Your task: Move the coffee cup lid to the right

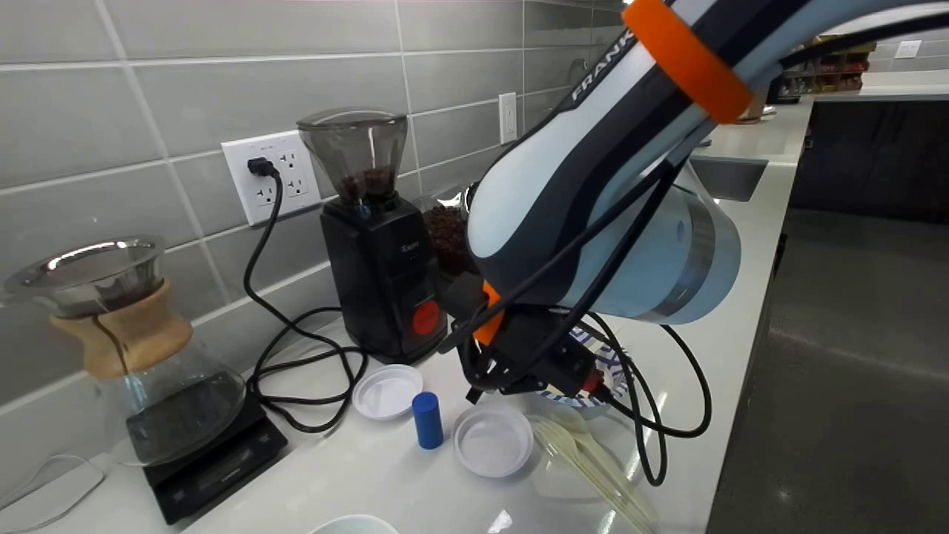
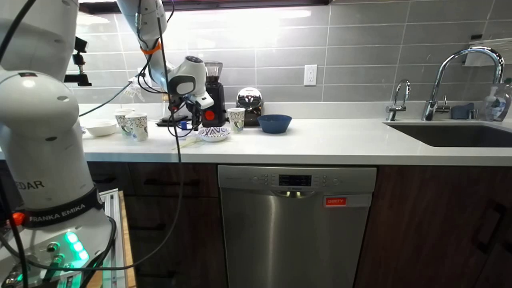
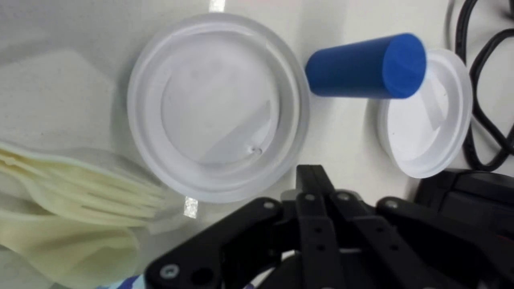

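Off-centre contact to be avoided.
The coffee cup lid is seen upper left of centre in the wrist view; at lower right, the gripper is seen fully closed, with nothing gripped. Through so narrow a contact, the lid could be spun if pushed off-centre; the blue cylinder, just beside it, could be knocked over.

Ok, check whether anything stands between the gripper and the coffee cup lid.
Nothing visible does: in the wrist view the shut gripper shows beside the rim of the coffee cup lid, no object between; whether they touch is unclear. The blue cylinder stands nearby, off that line.
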### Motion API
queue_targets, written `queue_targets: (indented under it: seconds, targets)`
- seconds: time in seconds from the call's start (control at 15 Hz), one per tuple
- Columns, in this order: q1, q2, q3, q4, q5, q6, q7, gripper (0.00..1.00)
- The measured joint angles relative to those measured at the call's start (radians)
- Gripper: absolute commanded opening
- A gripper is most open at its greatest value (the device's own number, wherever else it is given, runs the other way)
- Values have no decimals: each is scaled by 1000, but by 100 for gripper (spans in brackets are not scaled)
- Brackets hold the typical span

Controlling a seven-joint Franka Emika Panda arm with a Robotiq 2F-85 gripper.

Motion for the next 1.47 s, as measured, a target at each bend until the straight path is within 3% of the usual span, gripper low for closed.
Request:
queue_targets:
  seconds: [0.2, 0.27, 0.33, 0.73, 1.0, 1.47]
  targets:
    - [0, -5, 0, 9, 1, 0, 1, 0]
    - [0, -8, 0, 9, 1, 0, 2, 9]
    - [0, -12, 0, 9, 1, -7, 5, 28]
    - [0, -118, -12, -24, 4, -216, 104, 68]
    - [0, -202, -30, -87, -3, -241, 121, 96]
    - [6, -220, -37, -117, -3, -227, 166, 100]
